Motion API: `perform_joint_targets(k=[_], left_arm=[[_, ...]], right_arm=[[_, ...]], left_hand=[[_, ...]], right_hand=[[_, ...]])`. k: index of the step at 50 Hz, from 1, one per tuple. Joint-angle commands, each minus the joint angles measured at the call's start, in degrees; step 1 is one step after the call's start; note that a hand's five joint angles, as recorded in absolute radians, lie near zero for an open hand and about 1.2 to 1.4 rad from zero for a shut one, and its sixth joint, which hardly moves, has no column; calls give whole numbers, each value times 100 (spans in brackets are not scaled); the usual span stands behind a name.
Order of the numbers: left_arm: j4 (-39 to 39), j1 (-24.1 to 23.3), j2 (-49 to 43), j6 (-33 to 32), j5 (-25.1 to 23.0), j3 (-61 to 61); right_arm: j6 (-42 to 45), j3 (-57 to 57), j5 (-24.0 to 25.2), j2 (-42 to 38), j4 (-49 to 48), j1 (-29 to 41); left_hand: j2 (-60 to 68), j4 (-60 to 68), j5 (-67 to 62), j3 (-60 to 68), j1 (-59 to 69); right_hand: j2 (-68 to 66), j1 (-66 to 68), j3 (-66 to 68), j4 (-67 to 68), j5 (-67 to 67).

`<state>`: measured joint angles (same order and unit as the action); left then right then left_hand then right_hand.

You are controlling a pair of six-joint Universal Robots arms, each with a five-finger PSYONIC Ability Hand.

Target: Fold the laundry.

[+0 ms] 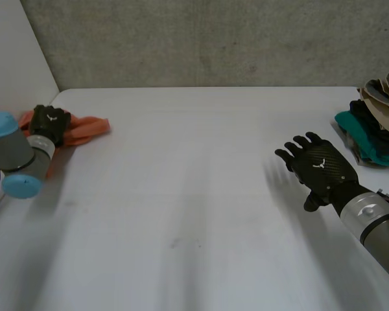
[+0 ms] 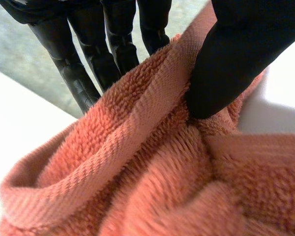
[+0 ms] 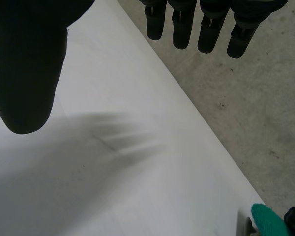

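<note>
An orange terry towel lies bunched at the table's far left corner. My left hand sits on its left end. In the left wrist view the thumb presses into the towel's hemmed edge, with the fingers behind the fold, so the hem is pinched between them. My right hand hovers over bare table at the right, palm down. Its fingers are straight and spread and hold nothing.
A pile of laundry in teal, dark and beige cloth sits at the table's right edge, just beyond my right hand. A teal piece of it appears in the right wrist view. The white table meets a grey wall at the back.
</note>
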<state>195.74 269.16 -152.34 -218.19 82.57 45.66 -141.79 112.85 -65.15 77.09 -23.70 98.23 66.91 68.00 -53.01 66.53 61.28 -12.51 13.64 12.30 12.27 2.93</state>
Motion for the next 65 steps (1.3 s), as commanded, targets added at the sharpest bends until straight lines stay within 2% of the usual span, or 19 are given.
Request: perform_joint_targets(k=[1,4,5,9,12,13,18,25,28,29,31,32,36,41,43,48,54,60,65], left_arm=[[148,-600,1395,1045,541,827],[139,-899,2205,1909,506,1321],[139,-1144,2669,2477,462,1584],[52,-1811,3620,3657,339,2076],[-62,-2226,3930,4108,286,2324],[-98,-2523,3992,4240,242,2464],[-168,-3351,3712,4145,347,2395],[-554,-3799,2684,3889,742,2175],[-739,-3976,2525,3942,734,2175],[-809,-4028,2498,3942,725,2236],[-871,-4090,2481,3942,725,2289],[-906,-4108,2524,3925,725,2333],[-959,-4178,3014,3854,769,2754],[-933,-3977,3903,3845,778,3474],[-889,-3880,4149,3811,769,3747],[-793,-3205,5045,3390,752,4642],[-503,-2439,5302,2607,734,5452],[-274,-1456,5249,1650,699,6111],[-186,-945,5109,1271,480,6367]], right_arm=[[-24,27,-94,25,-152,-93],[-85,27,-260,52,-205,-155],[-103,18,-313,60,-214,-164],[-199,-8,-507,95,-205,-173],[-261,-8,-542,139,-205,-164],[-278,-8,-542,139,-205,-164],[-331,0,-542,139,-179,-164],[-331,27,-498,131,-179,-164],[-331,27,-498,122,-179,-173],[-331,18,-498,131,-179,-173],[-331,9,-542,122,-188,-181],[-331,9,-551,122,-188,-181],[-375,1,-595,139,-153,-190],[-752,-105,-726,350,172,-155],[-1016,-271,-806,543,654,-138],[-1587,-755,-832,640,1806,-103],[-1931,-932,-779,816,3036,283],[-1922,-624,-823,720,2854,986],[-1948,-378,-1113,290,2108,1435]], left_hand=[[1309,1200,-1699,1347,1872],[1309,1200,-1699,1347,1872],[1309,1200,-1699,1347,1872],[1309,1200,-1699,1347,1872],[1309,1200,-1699,1347,1872],[1309,1200,-1699,1347,1872],[1309,1200,-1699,1347,1872],[1309,1200,-1699,1347,1872],[1309,1200,-1699,1347,1872],[296,187,-685,333,859],[-3180,-3289,2790,-3142,-2617],[-4329,-4438,3939,-4291,-3766],[-5516,-5625,5126,-5478,-4953],[-5535,-5644,5145,-5497,-4972],[-5552,-5660,5162,-5514,-4988],[-5502,-5610,5112,-5464,-4938],[-5401,-5510,5011,-5363,-4838],[-5350,-5459,4960,-5312,-4787],[-5367,-5476,4977,-5329,-4804]], right_hand=[[251,-364,-230,-227,-293],[251,-364,-230,-227,-293],[251,-364,-230,-227,-293],[251,-364,-230,-227,-293],[251,-364,-230,-227,-293],[251,-364,-230,-227,-293],[251,-364,-230,-227,-293],[251,-364,-230,-227,-293],[251,-364,-230,-227,-293],[251,-364,-230,-227,-293],[251,-364,-230,-227,-293],[251,-364,-230,-227,-293],[251,-364,-230,-227,-293],[251,-364,-230,-227,-293],[251,-364,-230,-227,-293],[251,-364,-230,-227,-293],[251,-364,-230,-227,-293],[-262,149,283,286,219],[-984,871,1005,1008,941]])
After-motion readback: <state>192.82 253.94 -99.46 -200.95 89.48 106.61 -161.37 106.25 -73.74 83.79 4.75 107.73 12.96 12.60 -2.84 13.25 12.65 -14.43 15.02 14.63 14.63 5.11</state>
